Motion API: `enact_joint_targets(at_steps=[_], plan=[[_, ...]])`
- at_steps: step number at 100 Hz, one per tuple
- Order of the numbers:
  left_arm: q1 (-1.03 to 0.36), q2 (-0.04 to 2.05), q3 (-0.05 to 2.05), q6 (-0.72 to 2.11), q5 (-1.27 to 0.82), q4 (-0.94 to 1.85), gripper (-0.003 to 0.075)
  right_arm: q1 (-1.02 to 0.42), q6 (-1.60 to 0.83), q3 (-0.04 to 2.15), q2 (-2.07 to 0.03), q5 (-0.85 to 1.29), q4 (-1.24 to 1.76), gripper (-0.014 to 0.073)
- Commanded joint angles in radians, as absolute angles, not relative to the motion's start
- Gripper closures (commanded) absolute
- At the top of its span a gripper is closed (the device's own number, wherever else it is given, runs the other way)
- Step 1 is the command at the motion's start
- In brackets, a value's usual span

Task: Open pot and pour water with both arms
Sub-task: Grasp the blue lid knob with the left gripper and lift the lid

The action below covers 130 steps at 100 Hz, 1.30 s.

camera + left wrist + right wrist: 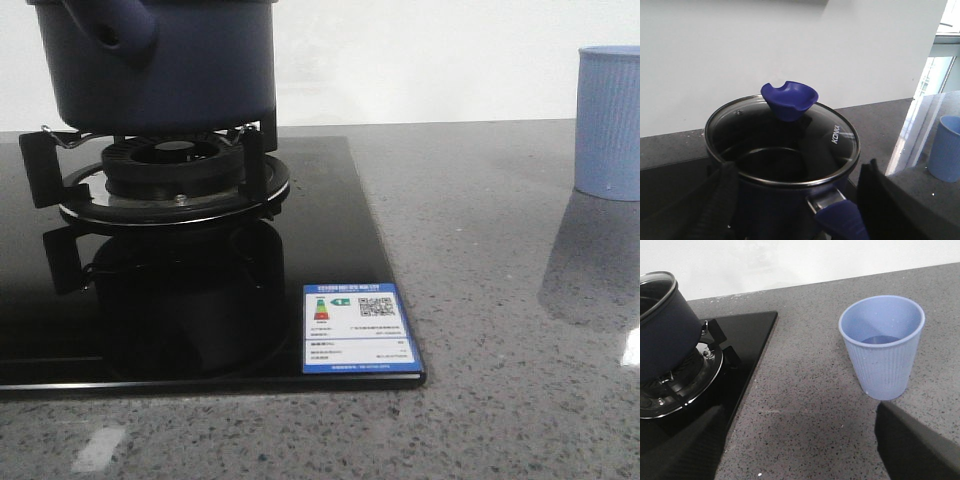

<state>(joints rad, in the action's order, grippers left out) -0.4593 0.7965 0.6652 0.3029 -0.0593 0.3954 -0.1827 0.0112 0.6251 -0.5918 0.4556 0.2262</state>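
Note:
The dark navy pot (155,60) stands on the gas burner (175,175) at the back left. In the left wrist view the pot (775,200) has its glass lid (785,145) on, with a blue knob (790,100) on top and a blue side handle (842,222) pointing toward the camera. My left gripper (797,210) is open, with its fingers wide apart on either side of the pot's near wall and handle and not touching them. My right gripper (797,450) is open and empty over the bare counter. The pot (662,335) lies to one side of it. Neither gripper shows in the front view.
A pale-blue ribbed cup (608,120) stands upright on the grey speckled counter at the right. It also shows in the right wrist view (882,347) and the left wrist view (946,150). The black glass hob (330,260) carries an energy label (360,328) at its front corner.

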Motion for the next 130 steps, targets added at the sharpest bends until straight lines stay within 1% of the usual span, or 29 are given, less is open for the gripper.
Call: enact_joint_targets(at_steps=[1,7,28,50,75,102,130], plan=[[-0.494,0.858,0.721,0.302,0.079,0.408,0.0187,-0.184,0.000,0.663,-0.600,0.377,0.229,0.0046],[-0.507,0.911,0.741,0.302,0.105,0.404,0.0172,-0.184,0.000,0.663,-0.600,0.377,0.229,0.0046],[-0.508,1.074,0.841,0.302,0.160,0.400,0.0173,-0.184,0.000,0.663,-0.600,0.382,0.229,0.0047],[-0.508,1.180,0.940,0.302,0.165,0.399,0.0173,-0.184,0.000,0.663,-0.600,0.384,0.229,0.0047],[-0.508,1.303,1.004,0.302,0.194,0.364,0.0173,-0.184,0.000,0.663,-0.600,0.386,0.229,0.0046],[-0.460,1.352,1.030,0.302,0.215,0.355,0.0173,-0.184,0.000,0.663,-0.600,0.393,0.229,0.0047],[-0.458,1.361,1.030,0.302,0.234,0.354,0.0173,-0.184,0.000,0.663,-0.600,0.393,0.229,0.0047]])
